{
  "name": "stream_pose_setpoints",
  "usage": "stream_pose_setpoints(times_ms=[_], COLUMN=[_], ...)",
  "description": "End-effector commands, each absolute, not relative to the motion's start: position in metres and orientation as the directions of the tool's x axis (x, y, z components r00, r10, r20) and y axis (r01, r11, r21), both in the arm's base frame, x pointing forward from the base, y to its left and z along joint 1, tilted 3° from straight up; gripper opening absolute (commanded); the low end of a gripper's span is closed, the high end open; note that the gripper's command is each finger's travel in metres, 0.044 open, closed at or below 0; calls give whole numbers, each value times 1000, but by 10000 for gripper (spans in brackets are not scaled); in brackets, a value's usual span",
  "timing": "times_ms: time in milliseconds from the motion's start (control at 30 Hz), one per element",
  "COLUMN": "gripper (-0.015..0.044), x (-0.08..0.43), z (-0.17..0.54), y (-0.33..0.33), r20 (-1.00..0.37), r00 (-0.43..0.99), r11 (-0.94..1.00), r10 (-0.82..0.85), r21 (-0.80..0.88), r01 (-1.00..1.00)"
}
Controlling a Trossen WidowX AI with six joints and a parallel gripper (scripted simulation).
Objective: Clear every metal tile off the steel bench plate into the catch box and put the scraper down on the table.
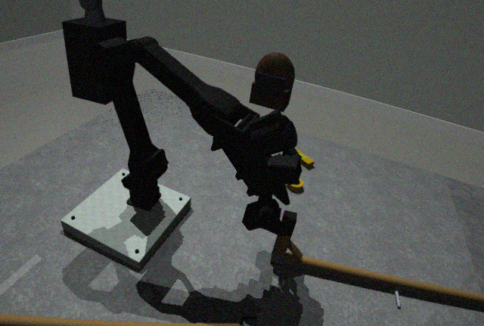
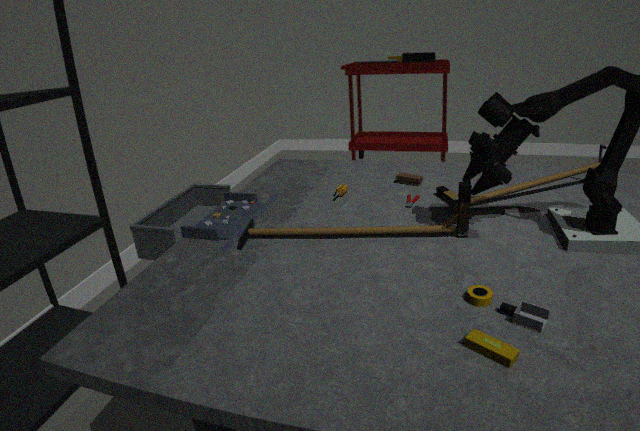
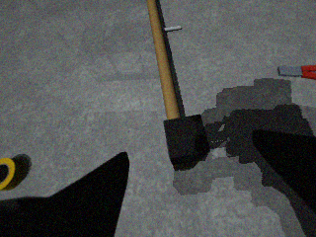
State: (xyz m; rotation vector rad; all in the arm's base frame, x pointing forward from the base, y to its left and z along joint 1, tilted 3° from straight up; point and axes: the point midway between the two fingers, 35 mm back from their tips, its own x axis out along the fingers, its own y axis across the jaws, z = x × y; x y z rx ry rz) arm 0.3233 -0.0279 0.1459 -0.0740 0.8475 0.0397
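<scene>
Reaching down from the upper part of the top view, the dark arm (image 1: 172, 72) (image 2: 563, 100) has its claw (image 1: 284, 217) (image 2: 470, 186) (image 3: 189, 147) low by the black end block (image 1: 288, 222) (image 2: 463, 209) (image 3: 187, 140) of the long scraper (image 1: 390, 281) (image 2: 351, 232) (image 3: 167, 74). The arm stands on a pale base plate (image 1: 91, 206) (image 2: 573, 242) (dark dots mark its corners).

In the exterior view, the scraper lies across the grey surface (image 1: 371, 216) (image 2: 361, 302) (image 3: 99, 84), its wooden handle running from the block to a dark blade (image 2: 245, 235) beside the steel bench plate (image 2: 199, 231). Small tiles (image 2: 217, 215) are scattered on that plate, and the catch box (image 2: 155, 245) is at its far end. A yellow ring (image 1: 296, 186) (image 2: 469, 297) (image 3: 11, 175) and a yellow bar (image 1: 305, 158) (image 2: 491, 347) lie nearer the camera (well apart from the scraper).

In the wrist view, the claw is spread practically as wide as it goes, holding nothing. The end block shows between its two dark fingertips, with the handle leading up and slightly left. Red-handled pliers (image 2: 412, 200) (image 3: 309, 71) lie off to the right (partly cut by the edge).
</scene>
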Motion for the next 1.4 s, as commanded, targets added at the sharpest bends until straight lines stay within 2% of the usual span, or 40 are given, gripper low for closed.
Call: stream_pose_setpoints(times_ms=[0,1067,1367], gripper=[440,440,204], x=[326,353,354], z=[136,99,105], y=[-28,-27,-26], r20=[-759,-758,-751], r00=[651,652,660], r11=[997,997,996], r10=[7,8,12], r21=[-46,-46,-47], r01=[-65,-65,-72])
